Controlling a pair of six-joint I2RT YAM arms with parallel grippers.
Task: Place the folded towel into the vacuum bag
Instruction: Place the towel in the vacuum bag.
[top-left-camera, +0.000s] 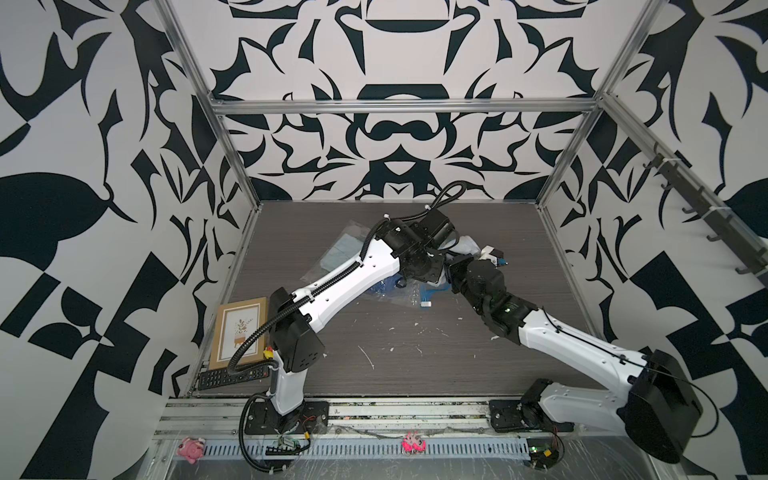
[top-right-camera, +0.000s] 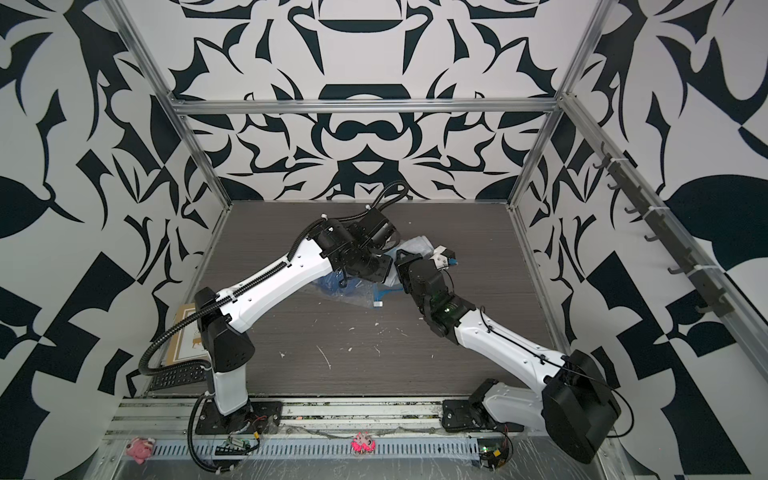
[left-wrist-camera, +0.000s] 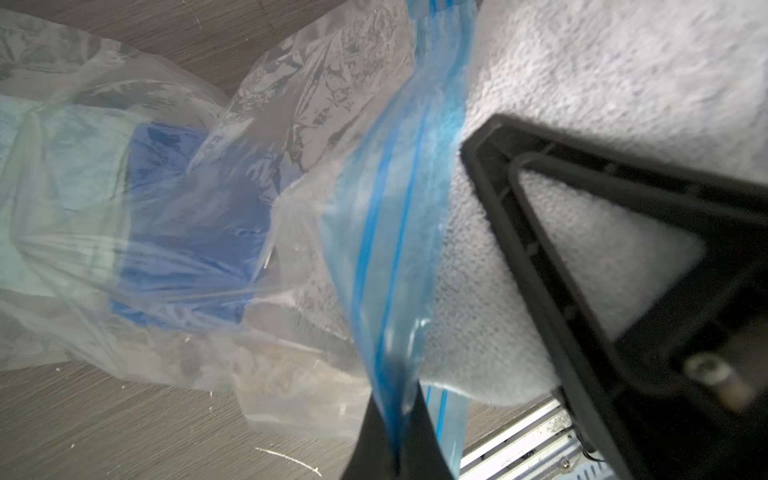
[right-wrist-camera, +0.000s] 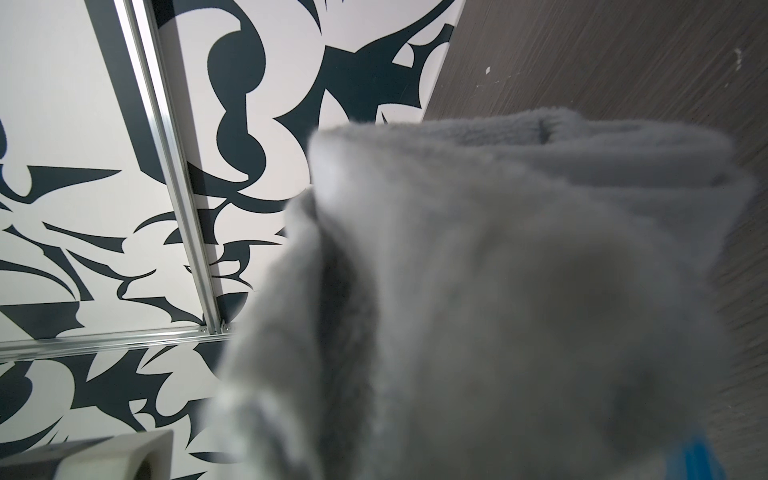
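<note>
Plainly, the folded towel is off the bench and sits at the mouth of the vacuum bag, its grey pile pressed against the blue zip strip; one edge of it seems to show through the clear plastic just past the strip, while most of it is outside. The left gripper has its fingers pressed together on the zip strip, which runs down between them in the left wrist view; the rest of the bag lies crumpled on the bench behind, a blue patch showing through the film. The right gripper comes in from the opposite side and holds the towel; its fingers are buried in the cloth (the right wrist view is filled with blurred grey folds), so only a narrow grip can be made out. In both top views the two wrists almost meet over the middle of the bench; a picture frame and a remote control lie close together, by the left arm's base.
</note>
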